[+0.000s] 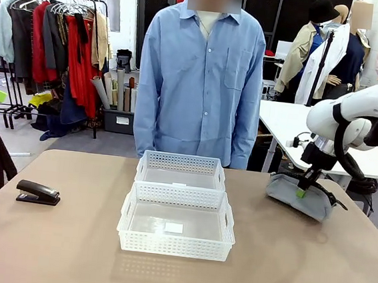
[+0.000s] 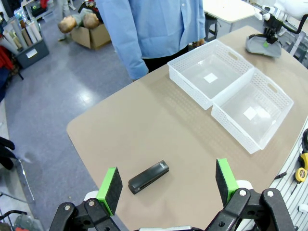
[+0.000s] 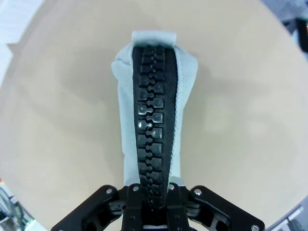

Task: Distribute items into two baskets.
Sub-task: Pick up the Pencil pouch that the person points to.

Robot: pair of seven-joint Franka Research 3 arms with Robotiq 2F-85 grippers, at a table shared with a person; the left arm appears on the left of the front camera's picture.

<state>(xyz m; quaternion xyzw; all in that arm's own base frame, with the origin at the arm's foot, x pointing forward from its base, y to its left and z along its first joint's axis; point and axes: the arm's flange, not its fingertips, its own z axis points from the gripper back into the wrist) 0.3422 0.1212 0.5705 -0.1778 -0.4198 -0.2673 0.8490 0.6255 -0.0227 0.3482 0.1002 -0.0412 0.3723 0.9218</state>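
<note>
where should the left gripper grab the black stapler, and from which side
Take the small black desk stapler across the middle of its long narrow body, from straight above: it lies flat on the tan table, sides free. The open left gripper is up and off to the left of it and lines up nearly along its length, so probably turn the wrist first.

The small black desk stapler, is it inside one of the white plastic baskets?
No, the small black desk stapler lies on the brown table, left of both white perforated plastic baskets.
</note>
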